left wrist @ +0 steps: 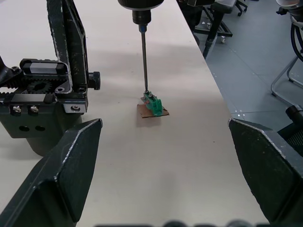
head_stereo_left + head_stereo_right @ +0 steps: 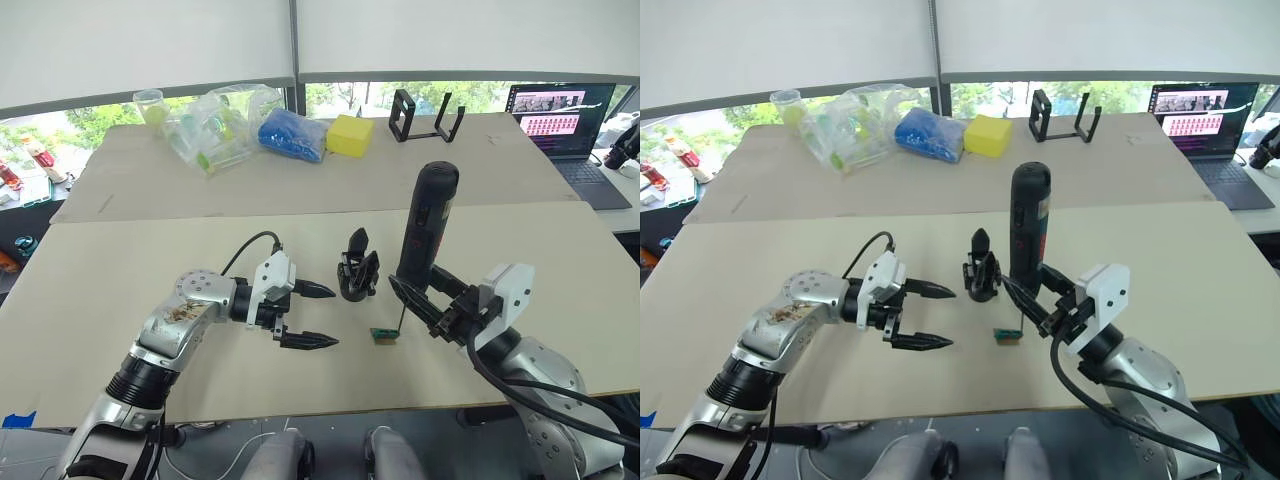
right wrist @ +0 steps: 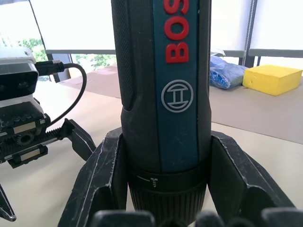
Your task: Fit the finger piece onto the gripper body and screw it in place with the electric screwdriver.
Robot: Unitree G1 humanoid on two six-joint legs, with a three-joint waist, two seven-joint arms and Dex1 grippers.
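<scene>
While the right gripper [image 2: 425, 300] clamps the electric screwdriver [image 2: 426, 226] upright, bit on the green block [image 2: 383, 335] at 5 o'clock of the gripper body [image 2: 357, 272], and the left gripper [image 2: 310, 315] stands open, tilting may slip the bit.

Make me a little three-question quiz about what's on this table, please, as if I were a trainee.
1. True or false: the right gripper holds the electric screwdriver upright.
2. What does the screwdriver's bit tip touch?
A) the gripper body
B) the small green-and-tan block
C) the yellow block
3. Fill in: the left gripper is ____ and holds nothing.

Key: 1 true; 2 B; 3 open.
</scene>
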